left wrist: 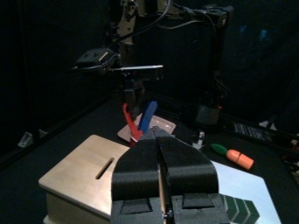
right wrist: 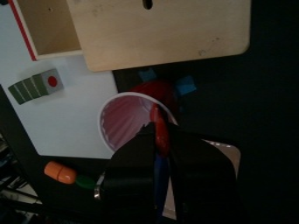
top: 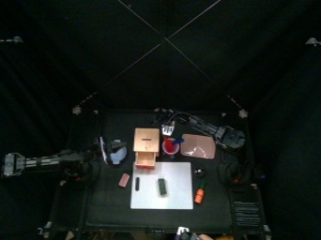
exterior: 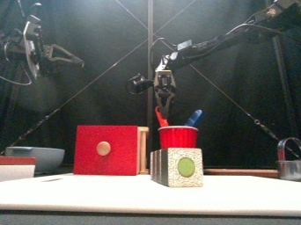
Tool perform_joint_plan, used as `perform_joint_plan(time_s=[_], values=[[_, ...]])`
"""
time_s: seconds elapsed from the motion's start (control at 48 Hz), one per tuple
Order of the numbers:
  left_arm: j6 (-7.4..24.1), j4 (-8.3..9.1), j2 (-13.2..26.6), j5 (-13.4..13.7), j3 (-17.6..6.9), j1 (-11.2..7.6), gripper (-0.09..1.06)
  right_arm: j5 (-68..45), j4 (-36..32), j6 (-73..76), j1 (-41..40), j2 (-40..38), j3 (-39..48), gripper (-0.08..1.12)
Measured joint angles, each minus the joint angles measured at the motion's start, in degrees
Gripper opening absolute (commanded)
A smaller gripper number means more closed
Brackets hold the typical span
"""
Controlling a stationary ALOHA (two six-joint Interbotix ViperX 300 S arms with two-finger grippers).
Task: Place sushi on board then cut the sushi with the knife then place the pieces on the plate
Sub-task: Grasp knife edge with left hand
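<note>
- Nearest, the sushi roll (exterior: 179, 167) lies on the white cutting board (exterior: 70, 195), in front of the red cup (exterior: 179, 139). Its long axis runs front to back, with one cut end facing forward.
- Far to the left of the cup, the left gripper (left wrist: 160, 150) is raised off the table. Its jaws are pressed together with nothing between them.
- From the cup two knives stick up: the red knife (exterior: 161, 117) leans toward the cup's left side and the blue knife (exterior: 194, 115) toward its right.
- Straight above the cup hangs the right gripper (exterior: 165, 90), with its jaws pointing down, a little apart. The red knife's top already reaches up between them.
- The right arm is much the nearer one, so I judge that fetching a knife is its job. The knife stands nearly upright, so the gripper should go straight down and close across it.
- To the right of the cup lies the pink tray (top: 201, 145), where the pieces must go.
</note>
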Motion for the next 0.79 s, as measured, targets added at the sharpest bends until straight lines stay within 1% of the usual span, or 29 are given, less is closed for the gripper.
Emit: perform_joint_plan(time_s=[0.229,0.438,0.625,0.688,0.792], values=[[-0.09,0.00,0.00,-0.09,0.18,0.09,0.08,0.09,0.00,0.97,0.26,-1.32,-0.44,0.35],[0.00,0.00,0.00,-0.09,0.18,0.09,0.08,0.26,-0.18,2.81,0.26,-6.86,-0.70,0.35],[0.09,0.00,0.00,0.00,0.18,0.00,0.08,0.18,-0.44,4.66,0.18,-11.95,1.67,0.34],[0.09,0.44,0.00,-0.09,0.18,-0.26,0.09,-0.09,-0.53,4.83,0.09,-13.89,2.46,0.34],[0.18,3.16,0.00,-0.09,0.00,-0.53,0.14,-0.97,-0.70,4.92,0.00,-16.96,3.16,0.34]])
